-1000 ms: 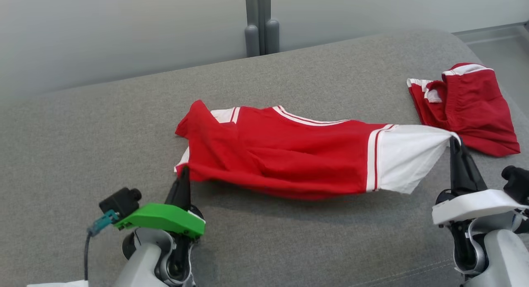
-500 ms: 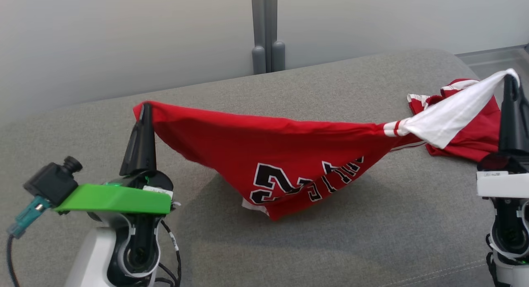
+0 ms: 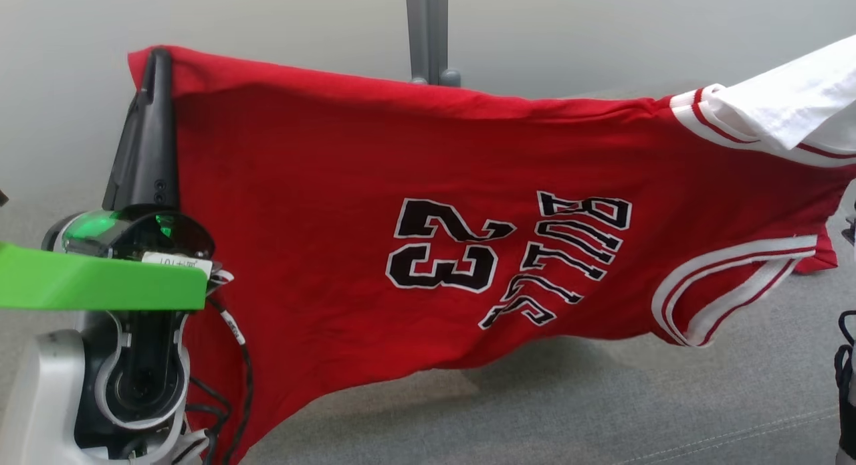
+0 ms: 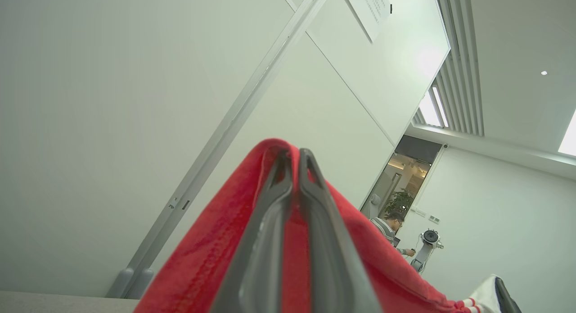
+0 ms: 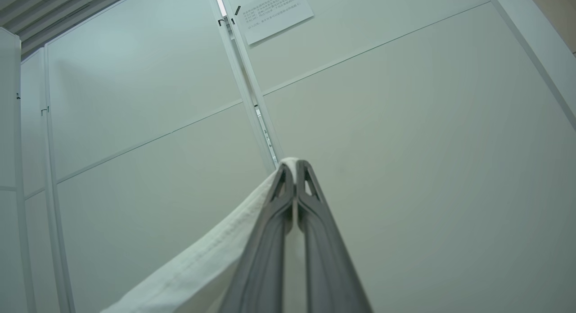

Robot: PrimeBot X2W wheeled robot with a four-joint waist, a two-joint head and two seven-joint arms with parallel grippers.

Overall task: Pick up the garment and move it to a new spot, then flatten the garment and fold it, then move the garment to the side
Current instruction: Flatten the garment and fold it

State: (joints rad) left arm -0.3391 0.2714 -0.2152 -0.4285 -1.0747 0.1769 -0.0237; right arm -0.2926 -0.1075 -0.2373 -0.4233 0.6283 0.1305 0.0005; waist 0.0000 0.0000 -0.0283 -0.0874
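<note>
Firmly, left end effector (image 3: 156,57) and right end effector (image 5: 294,165) pinch the garment (image 3: 321,164) (hanging aloft).

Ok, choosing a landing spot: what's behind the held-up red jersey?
Above the red number 23 jersey show pale wall panels and a grey post; the far part of the grey cushion is hidden.

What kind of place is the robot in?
Probably an office or lab: pale panelled partition walls with a printed paper notice, a bright ceiling light panel, and a person in a striped shirt beside a small white machine.
</note>
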